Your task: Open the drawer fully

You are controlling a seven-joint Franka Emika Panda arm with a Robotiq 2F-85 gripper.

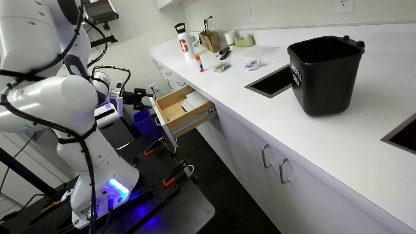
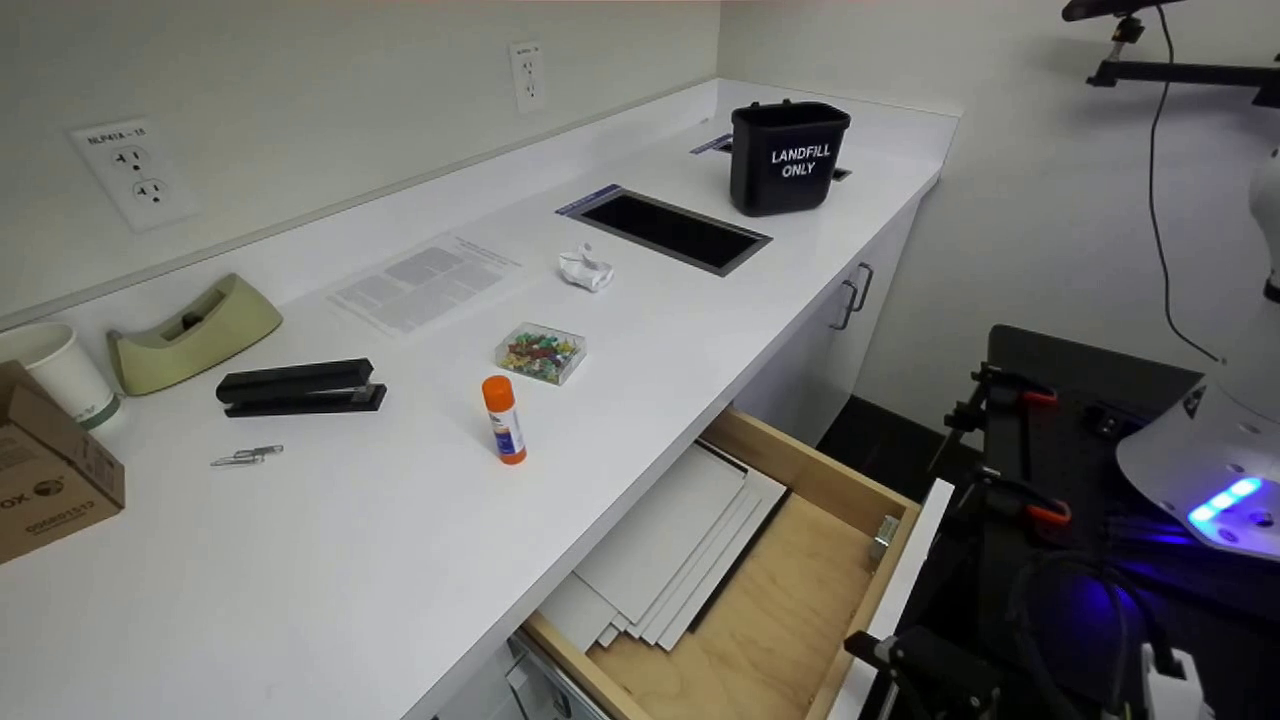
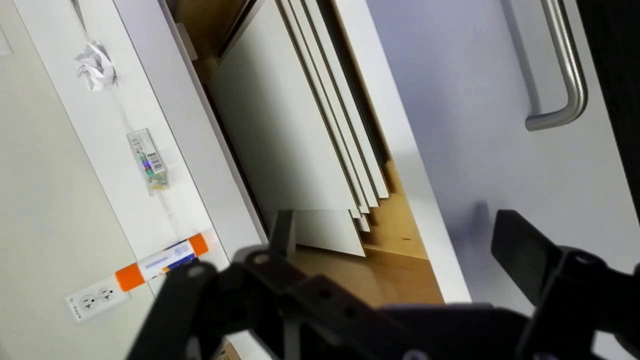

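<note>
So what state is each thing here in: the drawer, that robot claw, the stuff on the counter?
Drawer: open; whether fully, can't tell
Gripper: open, holding nothing
Cabinet doors: shut
Landfill bin: upright, open-topped
Glue stick: upright, capped
White bottle: upright, lid on
Paper cup: upright
Paper scrap: crumpled
Stapler: resting on its base
Base light: lit blue
Pin box: unclear whether closed

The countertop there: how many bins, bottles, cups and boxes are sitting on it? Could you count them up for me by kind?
Bins: 1 (black bin)
Bottles: 1 (white bottle)
Cups: 1 (white cup)
Boxes: 2 (cardboard box, clear box)
Total: 5
</note>
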